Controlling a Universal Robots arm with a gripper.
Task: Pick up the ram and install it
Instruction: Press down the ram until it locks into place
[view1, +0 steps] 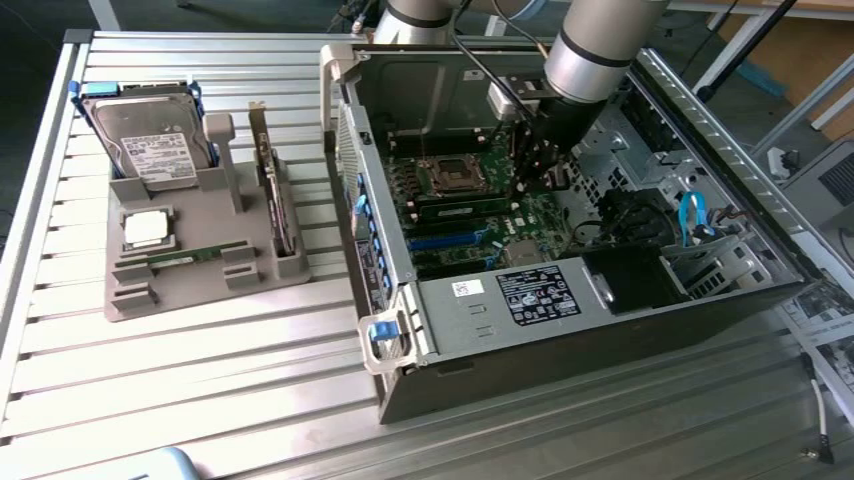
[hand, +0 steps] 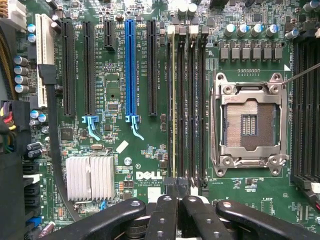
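The white word "DELL" is printed on the green motherboard (hand: 145, 176) in the wrist view, beside the ribbed silver heatsink (hand: 90, 177). Tiny white lettering runs along the blue expansion slot (hand: 131, 65) and the black slots next to it, too small to read. In the exterior view, the black label (view1: 541, 298) on the grey computer case (view1: 467, 330), the small white sticker (view1: 466, 288) to its left and the white label on the silver hard drive (view1: 158, 150) at far left carry print, probably regulatory marks, that stays illegible.

Ribbed bare-metal table (view1: 200, 360) (brushed sheen); matt grey plastic holder (view1: 200, 285).
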